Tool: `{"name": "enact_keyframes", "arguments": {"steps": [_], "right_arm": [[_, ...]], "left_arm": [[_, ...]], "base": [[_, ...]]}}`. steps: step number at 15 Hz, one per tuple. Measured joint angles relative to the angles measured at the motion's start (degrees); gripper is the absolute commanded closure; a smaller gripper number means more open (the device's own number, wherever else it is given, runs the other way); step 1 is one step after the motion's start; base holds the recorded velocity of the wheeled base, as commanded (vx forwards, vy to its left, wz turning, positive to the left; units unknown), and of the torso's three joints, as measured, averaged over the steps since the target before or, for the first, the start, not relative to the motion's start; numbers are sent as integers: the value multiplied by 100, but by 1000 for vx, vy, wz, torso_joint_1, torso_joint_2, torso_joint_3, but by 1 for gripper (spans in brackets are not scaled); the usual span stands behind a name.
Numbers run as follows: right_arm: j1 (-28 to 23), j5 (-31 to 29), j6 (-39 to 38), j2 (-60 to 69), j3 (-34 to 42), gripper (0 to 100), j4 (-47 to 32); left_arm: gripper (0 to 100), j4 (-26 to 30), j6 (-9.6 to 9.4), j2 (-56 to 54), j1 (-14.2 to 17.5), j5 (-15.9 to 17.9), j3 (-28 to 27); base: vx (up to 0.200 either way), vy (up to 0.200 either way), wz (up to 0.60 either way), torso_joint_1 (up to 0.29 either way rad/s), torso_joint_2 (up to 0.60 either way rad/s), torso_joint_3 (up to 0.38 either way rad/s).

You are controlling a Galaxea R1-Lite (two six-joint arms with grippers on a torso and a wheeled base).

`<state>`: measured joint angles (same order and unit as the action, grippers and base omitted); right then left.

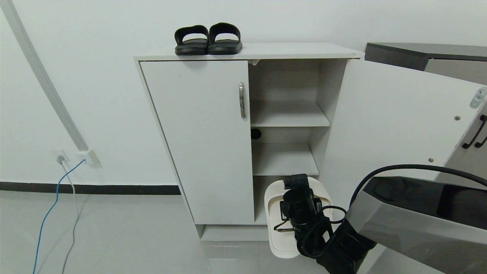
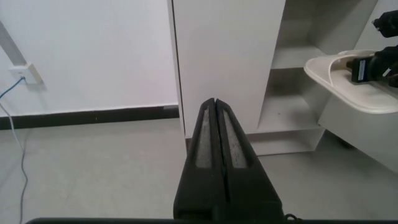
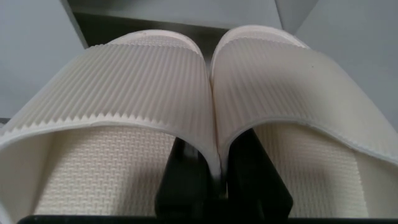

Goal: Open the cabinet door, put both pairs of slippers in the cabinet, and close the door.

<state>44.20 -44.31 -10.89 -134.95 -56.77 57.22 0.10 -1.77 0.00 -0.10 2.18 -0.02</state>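
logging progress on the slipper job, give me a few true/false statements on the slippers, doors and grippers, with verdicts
1. The black slippers sit on top of the cabinet. True.
2. The right door is closed. False: it is open; the left door is the closed one.
3. The right gripper holds the cream slippers. True.
4. The left gripper holds a slipper. False: it is shut and empty.

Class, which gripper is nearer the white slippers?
Right. The right gripper clamps the white slippers at the open cabinet; the left gripper sits apart, over the floor.
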Motion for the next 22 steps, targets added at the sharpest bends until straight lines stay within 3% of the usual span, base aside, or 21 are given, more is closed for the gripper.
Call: {"name": "enact_keyframes", "arguments": {"steps": [6, 12, 22], "right_arm": [[-38, 46, 191, -229, -80, 100, 646], [-162, 252, 1195, -477, -141, 100, 2522], [-223, 389, 1232, -711, -44, 100, 2655]], "left_arm": [[100, 0, 5, -2, 0, 2, 2], [100, 0, 11, 0, 0, 2, 2], [100, 0, 11, 0, 0, 2, 2]], "base": [[0, 0, 0, 2, 2, -194], [0, 0, 0, 4, 2, -82], [0, 0, 0, 0, 0, 0]]}}
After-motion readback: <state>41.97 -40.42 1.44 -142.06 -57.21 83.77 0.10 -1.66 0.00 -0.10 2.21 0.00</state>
